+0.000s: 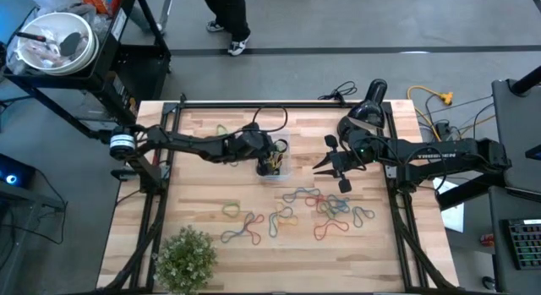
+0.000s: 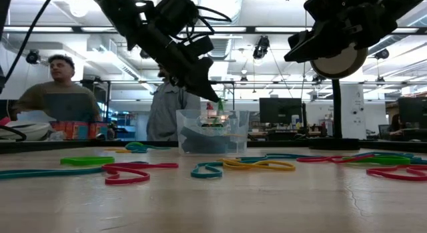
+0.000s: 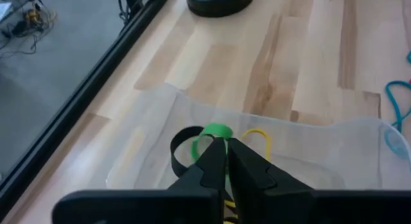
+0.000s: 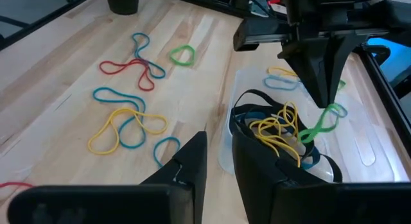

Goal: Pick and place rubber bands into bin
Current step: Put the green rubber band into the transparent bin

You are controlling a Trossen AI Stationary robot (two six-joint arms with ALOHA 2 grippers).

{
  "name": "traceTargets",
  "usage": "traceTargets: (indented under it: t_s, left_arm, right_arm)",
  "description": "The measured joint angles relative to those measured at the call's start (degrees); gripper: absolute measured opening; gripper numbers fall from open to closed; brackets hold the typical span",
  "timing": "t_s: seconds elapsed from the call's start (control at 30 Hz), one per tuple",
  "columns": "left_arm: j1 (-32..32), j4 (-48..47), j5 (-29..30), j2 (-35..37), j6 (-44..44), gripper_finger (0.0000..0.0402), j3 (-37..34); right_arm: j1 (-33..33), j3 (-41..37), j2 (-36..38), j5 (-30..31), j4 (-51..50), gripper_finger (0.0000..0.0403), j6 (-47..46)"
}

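Fingers [image 4: 325, 95] of left gripper [image 1: 272, 155]: closed, pinching green rubber band [image 4: 321, 124] above bin [image 1: 275, 158].
Right gripper [image 1: 325, 165] at bin's 3 o'clock, part open, holding nothing; loose rubber bands [image 1: 325, 206] toward 5 o'clock on table [image 1: 211, 189].

Beyond the wooden table [image 1: 211, 244], an open office with monitors [image 2: 277, 111], bright ceiling lights and a grey floor [image 1: 338, 24].
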State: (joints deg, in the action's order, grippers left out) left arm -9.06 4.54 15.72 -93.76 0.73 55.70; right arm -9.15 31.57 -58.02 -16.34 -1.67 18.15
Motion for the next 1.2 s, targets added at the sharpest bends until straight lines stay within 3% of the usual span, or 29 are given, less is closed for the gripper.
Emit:
traceTargets:
  t_s: [0.33,0.43,0.57,0.77,1.03,1.2]
  left_arm:
    - [0.0,-1.3,-2.0,0.2,-0.4,0.0106,0.0]
    - [0.0,-5.7,-1.3,2.4,-0.4,0.0124,0.0]
    - [0.0,-16.1,3.3,7.3,-2.4,0.0127,0.1]
    - [0.0,-27.6,4.8,15.4,-10.1,0.0127,-0.1]
    - [0.0,-37.5,7.4,21.0,-20.5,0.0127,-0.8]
    - [0.4,-39.6,4.5,21.6,-21.6,0.0127,-0.9]
  right_arm:
    - [0.0,0.0,-0.2,0.0,0.0,0.0068,-0.2]
    - [0.0,0.0,-0.2,0.0,-0.3,0.0068,-0.2]
    - [0.0,-0.1,-0.2,0.0,-1.2,0.0068,-0.2]
    - [0.0,-0.3,-0.2,0.0,-1.0,0.0068,-0.2]
    - [0.0,-0.4,-0.2,0.0,-0.6,0.0068,-0.6]
    - [0.0,-0.4,-0.3,0.0,-0.6,0.0068,-1.7]
